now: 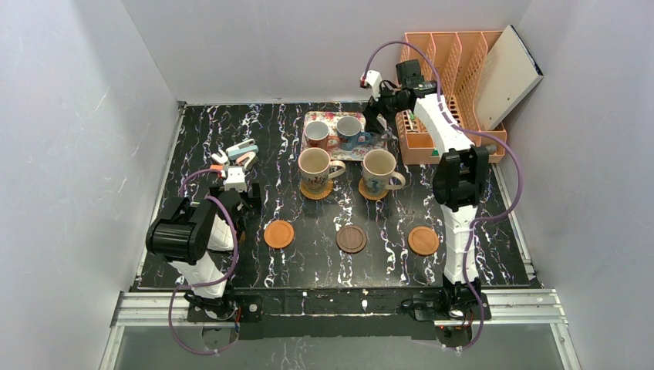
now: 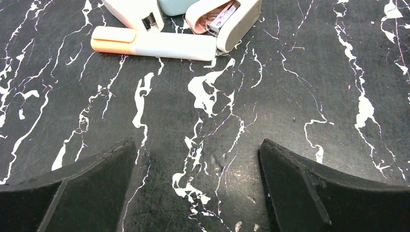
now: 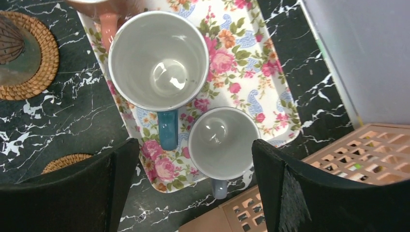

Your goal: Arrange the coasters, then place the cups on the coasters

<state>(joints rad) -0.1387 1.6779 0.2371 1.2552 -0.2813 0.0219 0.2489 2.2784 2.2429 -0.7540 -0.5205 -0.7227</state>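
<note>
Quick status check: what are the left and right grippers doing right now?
Left gripper: open, holding nothing.
Right gripper: open, holding nothing, above the small blue-handled mug on the floral tray.

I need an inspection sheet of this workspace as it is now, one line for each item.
Surface: black marbled table, white veins.
Job's things: two cream cups on rattan coasters; two orange coasters and dark coaster bare; blue cup, small cup, red-handled cup on floral tray.
Clutter: stapler, highlighter, far left.
Pincers: left pincer open, empty; right pincer open above small cup.
Cables: purple cables along both arms.
Surroundings: orange file rack with white board; grey walls.
</note>
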